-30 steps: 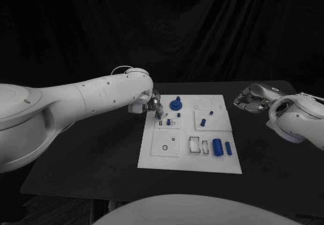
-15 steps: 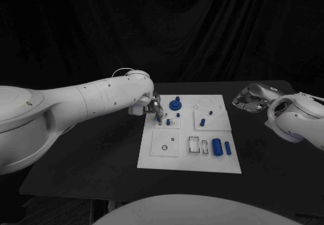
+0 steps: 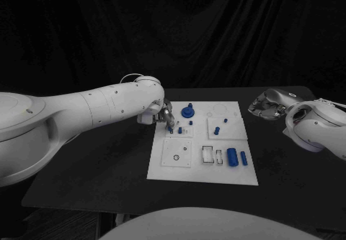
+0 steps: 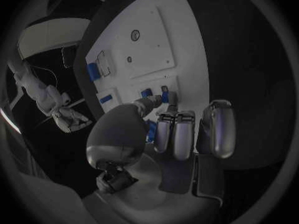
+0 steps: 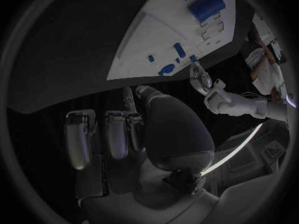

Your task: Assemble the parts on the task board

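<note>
Head view: left hand [image 3: 164, 116] pinches what looks like a small blue peg [image 4: 165, 90] at the white board's [image 3: 173, 170] upper left panel; right hand [image 3: 265, 106] hovers beside the board, fingers curled, holding nothing.

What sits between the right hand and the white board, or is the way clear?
Nothing visible does. The right hand hovers off the board's far right corner, holding nothing, with only bare black table between them. The left hand is already at the board's far left, by a small blue part.
</note>
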Controlling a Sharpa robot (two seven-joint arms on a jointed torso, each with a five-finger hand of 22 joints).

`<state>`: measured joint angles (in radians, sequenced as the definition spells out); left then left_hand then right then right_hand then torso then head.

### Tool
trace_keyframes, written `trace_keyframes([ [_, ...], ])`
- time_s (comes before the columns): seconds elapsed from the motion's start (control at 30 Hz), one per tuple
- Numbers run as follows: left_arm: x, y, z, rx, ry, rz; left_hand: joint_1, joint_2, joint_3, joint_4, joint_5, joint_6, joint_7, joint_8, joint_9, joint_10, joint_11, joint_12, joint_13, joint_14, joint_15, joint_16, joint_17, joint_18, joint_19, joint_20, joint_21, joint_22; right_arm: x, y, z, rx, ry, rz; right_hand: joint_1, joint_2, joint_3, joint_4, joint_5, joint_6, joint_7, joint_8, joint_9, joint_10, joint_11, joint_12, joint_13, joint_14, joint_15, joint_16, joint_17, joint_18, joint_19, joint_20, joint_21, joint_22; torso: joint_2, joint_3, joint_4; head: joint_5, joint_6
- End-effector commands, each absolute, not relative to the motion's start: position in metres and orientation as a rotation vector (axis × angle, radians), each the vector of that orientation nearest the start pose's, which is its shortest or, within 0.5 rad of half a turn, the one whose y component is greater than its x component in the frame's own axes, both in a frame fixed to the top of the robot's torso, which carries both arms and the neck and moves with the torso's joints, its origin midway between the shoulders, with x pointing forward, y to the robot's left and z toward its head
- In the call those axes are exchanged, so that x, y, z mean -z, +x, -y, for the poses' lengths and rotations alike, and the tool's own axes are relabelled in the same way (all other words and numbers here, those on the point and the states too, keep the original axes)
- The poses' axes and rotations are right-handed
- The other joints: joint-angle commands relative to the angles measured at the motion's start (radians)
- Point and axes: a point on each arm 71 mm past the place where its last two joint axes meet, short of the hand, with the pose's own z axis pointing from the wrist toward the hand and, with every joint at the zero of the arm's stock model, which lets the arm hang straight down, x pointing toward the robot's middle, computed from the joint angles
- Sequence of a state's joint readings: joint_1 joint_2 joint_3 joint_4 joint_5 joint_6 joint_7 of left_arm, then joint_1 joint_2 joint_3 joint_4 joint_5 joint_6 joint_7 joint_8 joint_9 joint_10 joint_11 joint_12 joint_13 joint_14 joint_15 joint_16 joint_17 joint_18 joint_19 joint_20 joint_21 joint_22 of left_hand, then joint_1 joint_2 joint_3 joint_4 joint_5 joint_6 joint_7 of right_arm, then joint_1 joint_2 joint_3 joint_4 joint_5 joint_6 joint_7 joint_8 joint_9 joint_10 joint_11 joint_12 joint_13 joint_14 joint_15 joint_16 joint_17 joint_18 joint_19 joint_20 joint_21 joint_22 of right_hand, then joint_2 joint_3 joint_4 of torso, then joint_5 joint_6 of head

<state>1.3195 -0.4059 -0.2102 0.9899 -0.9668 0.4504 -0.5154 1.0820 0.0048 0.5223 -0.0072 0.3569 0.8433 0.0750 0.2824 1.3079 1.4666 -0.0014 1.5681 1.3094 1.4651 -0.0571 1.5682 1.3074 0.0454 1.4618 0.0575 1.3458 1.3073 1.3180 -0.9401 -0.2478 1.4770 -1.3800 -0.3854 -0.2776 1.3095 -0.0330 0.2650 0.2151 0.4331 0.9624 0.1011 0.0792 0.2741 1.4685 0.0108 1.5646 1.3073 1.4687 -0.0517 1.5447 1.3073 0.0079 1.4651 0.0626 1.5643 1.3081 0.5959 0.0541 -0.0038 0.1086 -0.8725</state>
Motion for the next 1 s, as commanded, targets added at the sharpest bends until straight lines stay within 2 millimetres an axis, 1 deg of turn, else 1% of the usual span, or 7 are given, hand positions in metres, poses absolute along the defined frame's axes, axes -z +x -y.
trace_keyframes([
  [0.03, 0.2529, 0.5422, -0.1474, 0.215, 0.008, -2.620, -0.012, 0.000, 0.072, -0.065, -0.003, 0.005, -0.008, -0.003, 0.016, 0.104, -0.005, 0.003, 0.261, 0.106, 0.000, 0.003, 0.263, 0.008, 0.005, -0.003, -0.004, 0.193, 0.2041, 0.4889, 0.2836, -0.312, 0.042, -1.752, 0.009, 0.003, 0.007, -0.001, 0.006, -0.002, 0.004, -0.006, -0.001, 0.102, 0.002, 0.006, 0.263, 0.094, -0.001, -0.001, 0.230, -0.006, 0.101, -0.004, -0.001, 0.260, 0.000, -0.0005, 0.0013, -0.002, 0.000],
  [0.17, 0.2538, 0.5413, -0.1478, 0.215, 0.010, -2.624, -0.013, 0.000, 0.072, -0.065, -0.004, 0.005, -0.008, -0.003, 0.015, 0.104, -0.005, 0.003, 0.261, 0.106, -0.001, 0.003, 0.263, 0.008, 0.005, -0.003, -0.004, 0.193, 0.2043, 0.4889, 0.2838, -0.310, 0.042, -1.755, 0.009, 0.003, 0.007, -0.001, 0.006, -0.002, 0.004, -0.006, -0.001, 0.102, 0.002, 0.006, 0.263, 0.094, -0.001, -0.001, 0.230, -0.006, 0.101, -0.004, -0.001, 0.260, 0.000, 0.0007, 0.0005, -0.002, 0.000],
  [0.37, 0.2556, 0.5397, -0.1476, 0.216, 0.014, -2.631, -0.015, 0.001, 0.071, -0.064, -0.005, 0.005, -0.008, -0.005, 0.014, 0.104, -0.005, 0.003, 0.261, 0.106, -0.001, 0.003, 0.263, 0.008, 0.005, -0.003, -0.004, 0.193, 0.2046, 0.4891, 0.2840, -0.307, 0.043, -1.757, 0.009, 0.003, 0.007, -0.001, 0.006, -0.002, 0.004, -0.006, -0.001, 0.102, 0.002, 0.006, 0.263, 0.094, -0.001, -0.001, 0.230, -0.006, 0.101, -0.004, -0.001, 0.260, 0.000, 0.0011, 0.0006, -0.001, 0.000],
  [0.53, 0.2573, 0.5386, -0.1471, 0.218, 0.015, -2.633, -0.016, 0.001, 0.071, -0.064, -0.006, 0.006, -0.008, -0.005, 0.014, 0.104, -0.005, 0.003, 0.261, 0.106, -0.001, 0.003, 0.263, 0.009, 0.004, -0.004, -0.006, 0.192, 0.2048, 0.4893, 0.2835, -0.306, 0.042, -1.760, 0.009, 0.003, 0.007, -0.001, 0.006, -0.002, 0.004, -0.006, -0.001, 0.102, 0.002, 0.006, 0.263, 0.094, -0.001, -0.001, 0.230, -0.006, 0.101, -0.004, -0.001, 0.260, 0.000, 0.0007, -0.0002, -0.001, 0.000],
  [0.73, 0.2586, 0.5380, -0.1467, 0.221, 0.014, -2.634, -0.017, 0.002, 0.071, -0.063, -0.008, 0.006, -0.008, -0.006, 0.013, 0.104, -0.005, 0.003, 0.261, 0.106, -0.001, 0.003, 0.263, 0.009, 0.003, -0.004, -0.007, 0.192, 0.2051, 0.4893, 0.2837, -0.303, 0.042, -1.764, 0.009, 0.003, 0.007, -0.001, 0.006, -0.002, 0.004, -0.006, -0.001, 0.102, 0.002, 0.006, 0.263, 0.094, -0.001, -0.001, 0.230, -0.006, 0.101, -0.004, -0.001, 0.260, 0.001, 0.0003, 0.0007, -0.002, 0.000],
  [0.83, 0.2590, 0.5378, -0.1466, 0.222, 0.014, -2.634, -0.018, 0.003, 0.071, -0.062, -0.010, 0.006, -0.008, -0.007, 0.012, 0.104, -0.005, 0.003, 0.261, 0.106, -0.001, 0.003, 0.263, 0.009, 0.003, -0.004, -0.007, 0.192, 0.2053, 0.4893, 0.2838, -0.301, 0.043, -1.766, 0.009, 0.003, 0.007, -0.001, 0.006, -0.002, 0.004, -0.006, -0.001, 0.102, 0.002, 0.006, 0.263, 0.094, -0.001, -0.001, 0.230, -0.006, 0.101, -0.004, -0.001, 0.260, 0.000, 0.0011, 0.0008, -0.003, 0.000],
  [1.0, 0.2601, 0.5379, -0.1469, 0.222, 0.009, -2.633, -0.018, 0.003, 0.071, -0.062, -0.010, 0.006, -0.008, -0.007, 0.012, 0.104, -0.005, 0.003, 0.261, 0.106, -0.001, 0.003, 0.263, 0.009, 0.003, -0.004, -0.007, 0.192, 0.2056, 0.4894, 0.2836, -0.300, 0.042, -1.770, 0.009, 0.003, 0.007, -0.001, 0.006, -0.002, 0.004, -0.006, -0.001, 0.102, 0.002, 0.006, 0.263, 0.094, -0.001, -0.001, 0.230, -0.006, 0.101, -0.004, -0.001, 0.260, 0.000, 0.0008, 0.0001, -0.002, 0.000],
])
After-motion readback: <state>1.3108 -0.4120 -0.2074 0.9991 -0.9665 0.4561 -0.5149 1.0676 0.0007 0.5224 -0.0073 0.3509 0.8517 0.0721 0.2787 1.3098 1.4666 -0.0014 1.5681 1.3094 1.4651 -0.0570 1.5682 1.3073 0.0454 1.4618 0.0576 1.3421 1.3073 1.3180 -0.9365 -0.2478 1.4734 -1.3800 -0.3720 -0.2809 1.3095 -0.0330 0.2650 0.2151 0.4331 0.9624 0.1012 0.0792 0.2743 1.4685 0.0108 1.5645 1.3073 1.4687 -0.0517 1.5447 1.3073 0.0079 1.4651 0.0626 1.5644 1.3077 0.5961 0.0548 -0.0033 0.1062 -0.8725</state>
